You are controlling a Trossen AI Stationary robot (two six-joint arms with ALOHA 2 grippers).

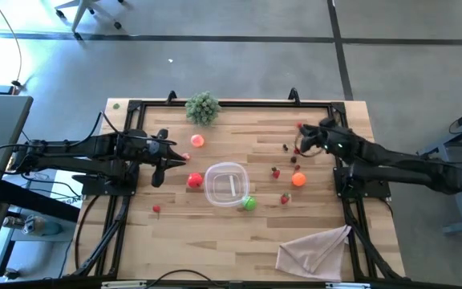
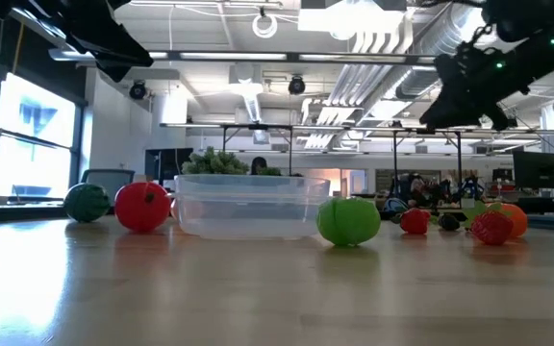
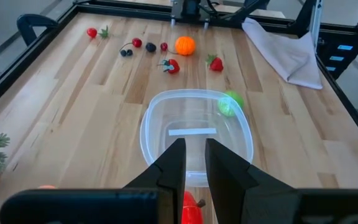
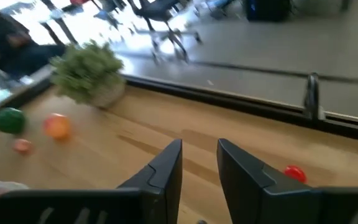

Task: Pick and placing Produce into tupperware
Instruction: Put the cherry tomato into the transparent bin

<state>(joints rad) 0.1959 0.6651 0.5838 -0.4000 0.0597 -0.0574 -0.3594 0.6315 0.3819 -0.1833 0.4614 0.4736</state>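
Both arms reach inward over the wooden surface (image 1: 175, 233). The left gripper (image 1: 160, 172) hangs just beside the clear tupperware (image 1: 226, 185), fingers (image 3: 174, 163) slightly apart, holding nothing. The right gripper (image 1: 305, 143) hovers near the far edge, fingers parted, empty. Produce lies scattered around the container. No writing is legible.

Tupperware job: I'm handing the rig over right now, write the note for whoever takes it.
Left gripper: open, empty, above the table beside the red tomato, facing the tupperware.
Right gripper: open, empty, near the table's far right, by a small red piece.
Tupperware: mid-table, empty.
Done: nothing placed yet.
Left: everything. The green fruit and the tomato sit against the container; the orange, strawberries and dark berries lie to its right; a pink-orange fruit lies near the plant sprig; one small red piece lies front left.
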